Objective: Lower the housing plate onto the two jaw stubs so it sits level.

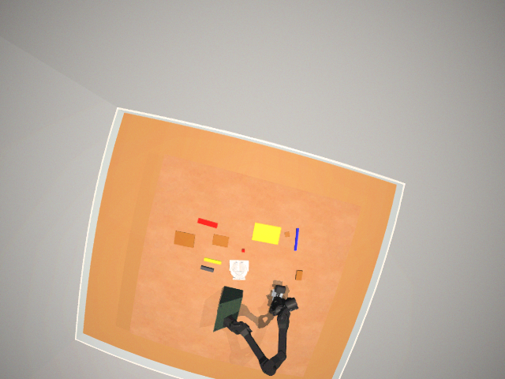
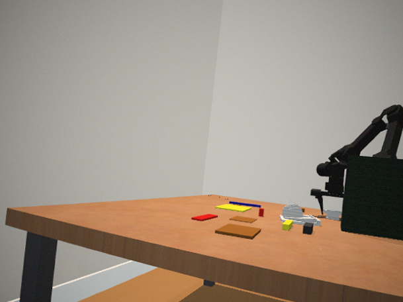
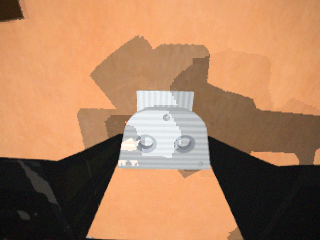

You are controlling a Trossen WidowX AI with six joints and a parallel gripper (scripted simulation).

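Observation:
The housing plate (image 1: 274,293) (image 2: 332,212) (image 3: 165,128), pale grey with a rounded outline and two round holes, is at or just above the table, right of the base in the top view. My gripper (image 1: 278,294) (image 2: 332,215) (image 3: 164,139) points down and is shut on the plate, one finger at each side edge. In the exterior view one finger is hidden behind the dark green block. The white base assembly (image 1: 238,269) (image 2: 305,221) stands apart from the gripper, with a rounded raised part on top. Its jaws and stubs are too small to tell apart.
A tall dark green block (image 1: 230,308) (image 2: 378,196) stands left of the gripper and near the base. A brown block (image 1: 298,275) lies right of the gripper. A small red block (image 1: 243,250) (image 2: 261,212), a yellow bar (image 1: 212,260) (image 2: 287,225) and a black bar (image 1: 207,268) (image 2: 307,228) lie around the base.

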